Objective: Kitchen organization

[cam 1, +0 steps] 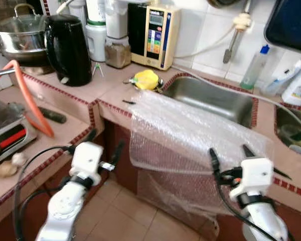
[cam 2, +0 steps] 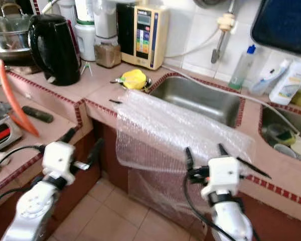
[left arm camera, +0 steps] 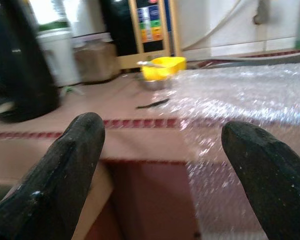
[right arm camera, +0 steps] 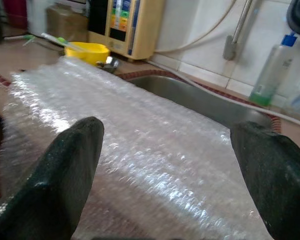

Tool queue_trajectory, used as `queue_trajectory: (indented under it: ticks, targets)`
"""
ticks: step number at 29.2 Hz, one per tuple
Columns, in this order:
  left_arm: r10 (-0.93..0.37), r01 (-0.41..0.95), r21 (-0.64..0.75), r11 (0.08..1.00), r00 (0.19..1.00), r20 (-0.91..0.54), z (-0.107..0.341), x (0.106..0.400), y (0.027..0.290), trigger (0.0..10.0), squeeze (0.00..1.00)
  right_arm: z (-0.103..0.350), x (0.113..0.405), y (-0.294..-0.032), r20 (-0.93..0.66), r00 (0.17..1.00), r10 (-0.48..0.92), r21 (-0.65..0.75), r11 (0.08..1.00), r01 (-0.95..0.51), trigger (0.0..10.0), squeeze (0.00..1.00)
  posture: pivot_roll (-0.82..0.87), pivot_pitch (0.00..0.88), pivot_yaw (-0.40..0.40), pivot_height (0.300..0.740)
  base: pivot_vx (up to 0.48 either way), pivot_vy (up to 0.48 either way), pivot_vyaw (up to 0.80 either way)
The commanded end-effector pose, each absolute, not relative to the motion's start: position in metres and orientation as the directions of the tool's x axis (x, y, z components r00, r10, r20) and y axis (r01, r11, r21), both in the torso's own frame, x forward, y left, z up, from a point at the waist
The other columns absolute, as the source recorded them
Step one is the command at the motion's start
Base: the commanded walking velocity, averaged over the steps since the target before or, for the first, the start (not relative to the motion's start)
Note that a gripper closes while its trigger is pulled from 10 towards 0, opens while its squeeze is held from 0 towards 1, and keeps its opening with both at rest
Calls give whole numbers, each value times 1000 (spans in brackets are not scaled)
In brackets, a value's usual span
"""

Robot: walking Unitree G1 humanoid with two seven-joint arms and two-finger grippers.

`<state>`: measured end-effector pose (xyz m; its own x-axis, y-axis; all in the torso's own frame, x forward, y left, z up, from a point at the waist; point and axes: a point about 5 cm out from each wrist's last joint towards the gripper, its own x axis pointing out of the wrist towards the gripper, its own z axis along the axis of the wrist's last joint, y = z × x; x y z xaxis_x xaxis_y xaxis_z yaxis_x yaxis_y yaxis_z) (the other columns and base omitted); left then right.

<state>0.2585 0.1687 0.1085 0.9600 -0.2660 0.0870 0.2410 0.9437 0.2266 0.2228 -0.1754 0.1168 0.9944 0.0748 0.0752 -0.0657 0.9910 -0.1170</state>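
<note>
Left eye view: your open right claw (cam 1: 229, 155) faces the bubble wrap (cam 1: 190, 130) draped over the counter (cam 1: 110, 95) edge. Tug it carelessly and it may slide to the floor.

**Counter inventory**

One bubble wrap sheet (cam 1: 190, 128), one black kettle (cam 1: 67, 47), one lidded steel pot (cam 1: 17, 32), one yellow bowl (cam 1: 145, 79), two sinks (cam 1: 210, 98), perhaps three bottles (cam 1: 254, 68) by the wall, two grippers (cam 1: 104, 148).
</note>
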Motion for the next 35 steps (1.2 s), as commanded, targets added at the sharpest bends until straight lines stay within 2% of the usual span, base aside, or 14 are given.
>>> queue_trajectory:
  ticks: [1, 13, 27, 35]
  targets:
    - [-319, 292, 224, 930, 943, 94, 111, 259, 155, 10000, 0, 121, 222, -184, 88, 995, 44, -136, 990, -32, 10000, 0, 195, 0, -60, 740, 341, 0, 0]
    - [-323, 301, 223, 927, 944, 69, 106, 256, 155, 10000, 0, 118, 220, -184, 76, 996, 39, -136, 990, -28, 10000, 0, 192, 0, -58, 740, 337, 0, 0]
    - [-298, 286, 195, 938, 954, 36, 102, 256, 156, 10000, 0, 117, 221, -183, 71, 997, 37, -130, 991, -28, 10000, 0, 191, 0, -59, 740, 0, 0, 0]
    - [-278, 272, 168, 947, 961, 10, 100, 257, 157, 10000, 0, 116, 220, -182, 64, 997, 35, -124, 992, -27, 10000, 0, 188, 0, -57, 740, 0, 0, -750]
